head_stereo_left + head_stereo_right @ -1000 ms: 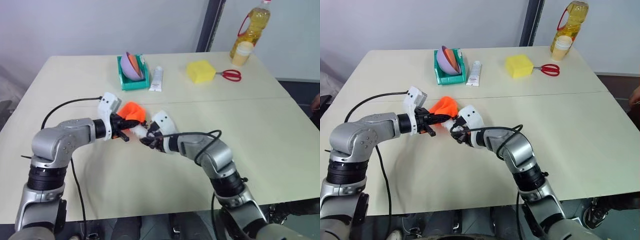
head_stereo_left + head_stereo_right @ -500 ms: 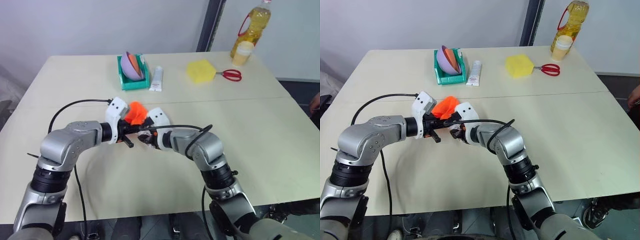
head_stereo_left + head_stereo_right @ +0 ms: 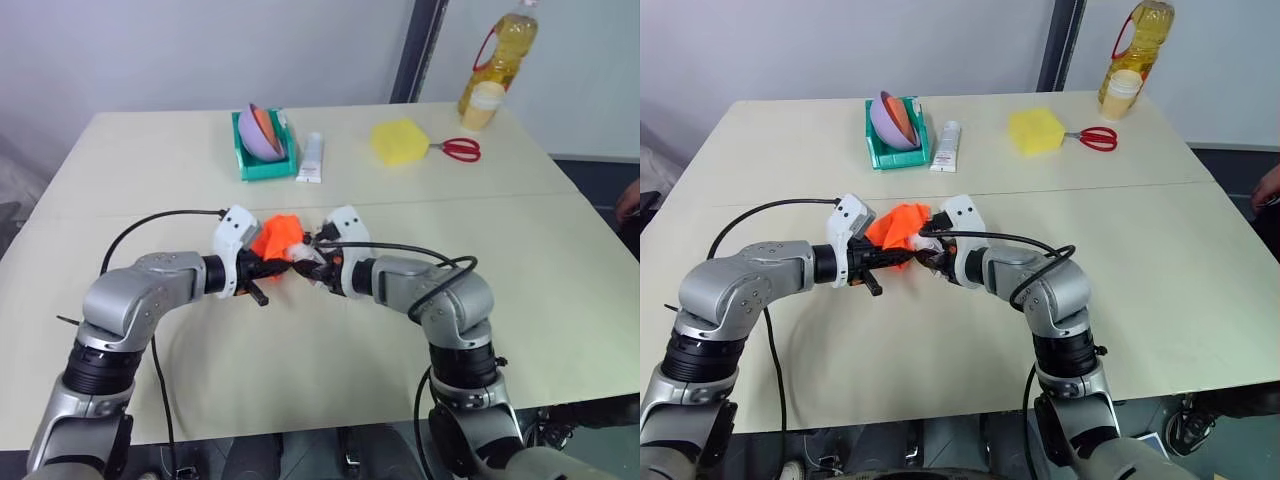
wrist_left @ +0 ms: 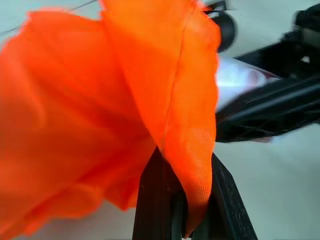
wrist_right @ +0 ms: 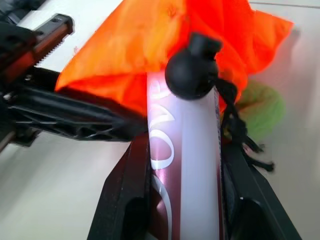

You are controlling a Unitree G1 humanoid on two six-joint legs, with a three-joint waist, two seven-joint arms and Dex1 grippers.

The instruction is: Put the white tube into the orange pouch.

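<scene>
The orange pouch (image 3: 277, 238) hangs bunched above the table's middle, an edge of its fabric pinched in my shut left gripper (image 3: 262, 272). In the left wrist view the orange pouch (image 4: 100, 100) drapes over my left fingers (image 4: 220, 200). My right gripper (image 3: 311, 264) faces it from the right, shut on the white tube (image 5: 182, 150). The tube's far end sits under the pouch's (image 5: 150, 45) orange edge. A black cord stopper (image 5: 192, 65) rests on the tube, and the green charm (image 5: 260, 107) dangles beside it.
At the back of the table stand a green bin with bowls (image 3: 265, 135), a flat white squeeze tube (image 3: 312, 158), a yellow sponge (image 3: 399, 142), red scissors (image 3: 460, 150) and an oil bottle (image 3: 497, 55) with a cup (image 3: 483, 105). A person's hand (image 3: 630, 200) shows at the right edge.
My right gripper has shifted a little to the right and rolled with the tube, bringing its end up against the pouch. The left gripper still holds the pouch in about the same spot.
</scene>
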